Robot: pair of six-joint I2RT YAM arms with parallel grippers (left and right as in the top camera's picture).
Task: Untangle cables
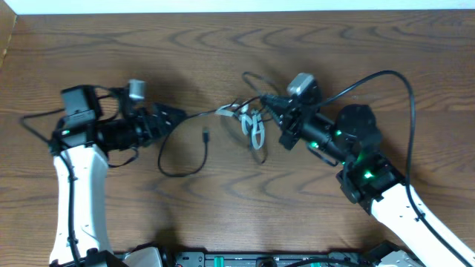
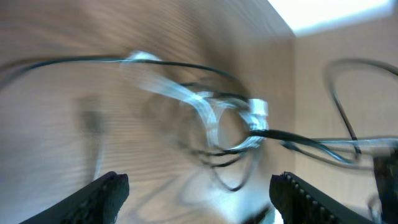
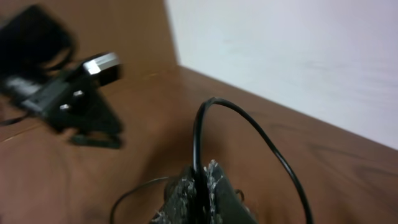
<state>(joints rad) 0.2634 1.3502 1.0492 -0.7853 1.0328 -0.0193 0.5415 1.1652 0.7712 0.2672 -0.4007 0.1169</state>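
Note:
The cables (image 1: 252, 126) hang knotted from my right gripper above mid-table, black cords wound with silver-white ones. One black cord (image 1: 182, 172) loops off to the left, and a small plug (image 1: 205, 135) lies inside that loop. My left gripper (image 1: 180, 116) hovers just left of the knot. Its jaws stand wide open and hold nothing; the left wrist view is blurred, with the tangle (image 2: 217, 121) ahead of the left gripper (image 2: 200, 182). My right gripper (image 1: 269, 104) sits at the knot's upper right. In the right wrist view the right gripper (image 3: 200, 169) is shut on a black cable (image 3: 205, 109) that arcs up and over to the right.
A thick black arm cable (image 1: 401, 96) arches over the right arm. The wooden table's far edge (image 1: 237, 12) meets a white wall. The left arm (image 3: 68, 99) shows across the table in the right wrist view.

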